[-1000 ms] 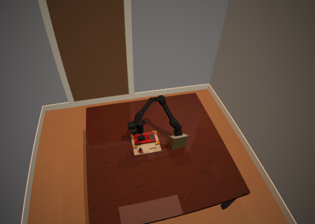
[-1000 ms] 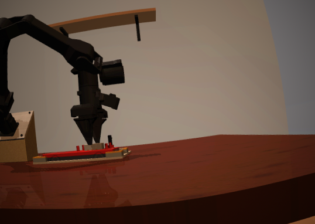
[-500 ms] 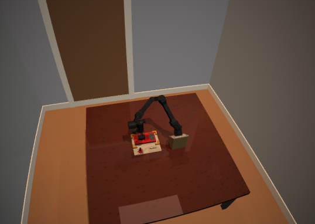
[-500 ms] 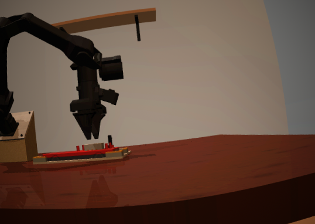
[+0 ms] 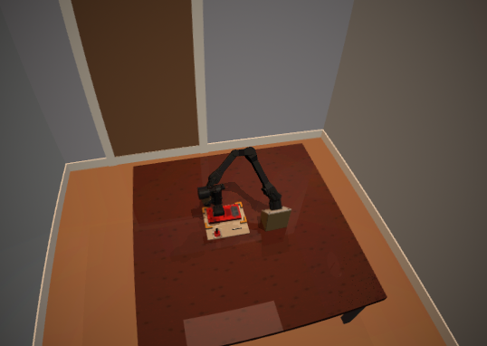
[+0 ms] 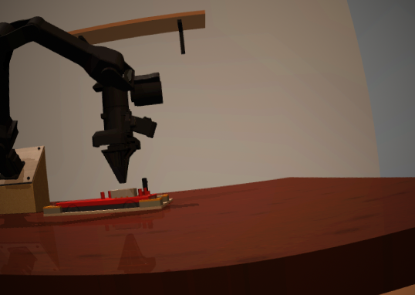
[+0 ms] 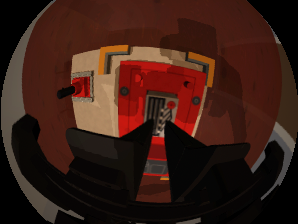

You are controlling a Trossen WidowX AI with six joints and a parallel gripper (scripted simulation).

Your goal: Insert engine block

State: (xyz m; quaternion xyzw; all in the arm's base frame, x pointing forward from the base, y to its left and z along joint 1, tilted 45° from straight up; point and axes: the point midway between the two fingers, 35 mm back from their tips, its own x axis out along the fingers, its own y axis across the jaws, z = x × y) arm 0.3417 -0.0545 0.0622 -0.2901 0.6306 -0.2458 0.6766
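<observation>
The engine block (image 7: 157, 111) is sitting in the opening of the red car body (image 7: 133, 86), a grey ribbed piece at the centre of the wrist view, and in the exterior view its pale top (image 6: 123, 192) is standing slightly proud of the red shell at lower left. The end effector (image 6: 122, 181) is hovering directly above it, apart from it, fingers slightly apart with a narrow gap between the tips and grasping nothing. So the block is lying straight below the tip, with its long axis running up and down the wrist frame, in line with the gap between the fingers. Judging from this, the nearly closed tip is lining up for a downward push to seat the block fully. Red pegs and a dark post (image 6: 144, 183) are standing just right of the block, so room sideways is tight; upward is open. The fixture board (image 5: 228, 232) is resting on the table (image 5: 272, 270), well inside its edges.
</observation>
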